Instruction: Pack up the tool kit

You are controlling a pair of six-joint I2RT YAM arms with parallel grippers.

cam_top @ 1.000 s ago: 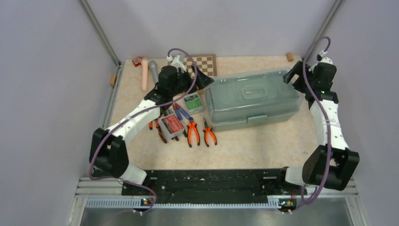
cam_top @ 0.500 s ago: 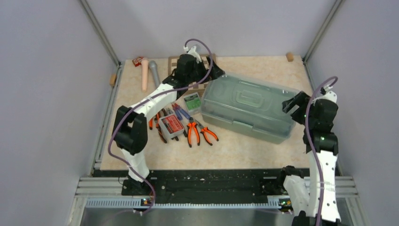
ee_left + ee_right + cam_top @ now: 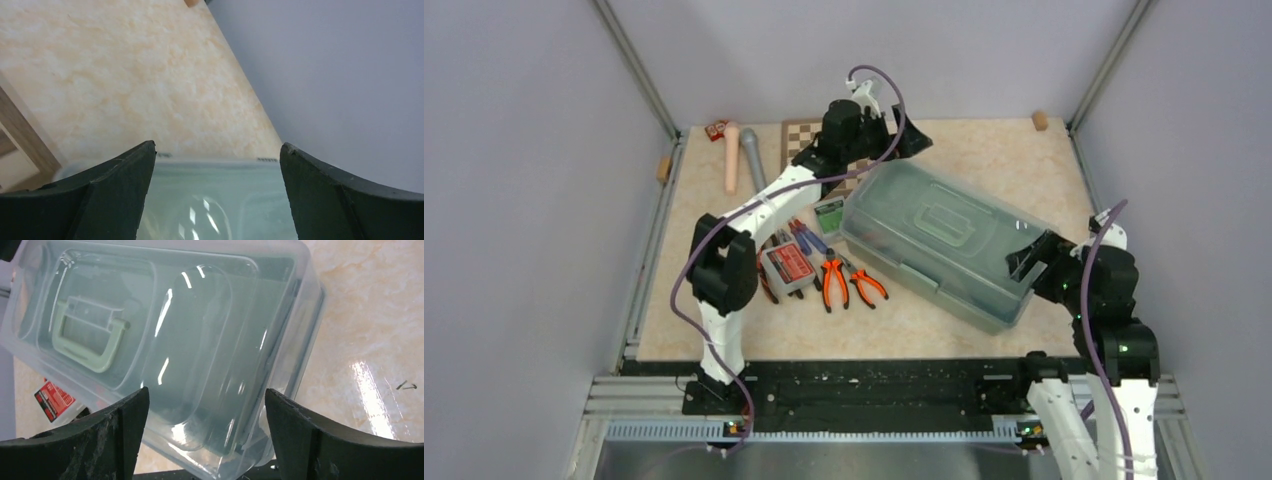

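Barely begun: sage-green plastic toolbox (image 3: 939, 240) closed mid-tabletop, orange-handled pliers (image 3: 833, 282) unpacked beside it; left gripper (image 3: 912, 142), right gripper (image 3: 1027, 260) both agape.

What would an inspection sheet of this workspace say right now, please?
Surface: beige marbled table.
Job's things: toolbox closed, lying askew; pliers, screwdrivers, red-labelled box and green-labelled box loose beside it.
Clutter: chessboard, pink cylinder, grey cylinder at the far edge.
Claws: left claw open at the toolbox's far corner; right claw open at its near end.
Cables: purple cable looped over each arm.
Surroundings: grey walls on three sides.
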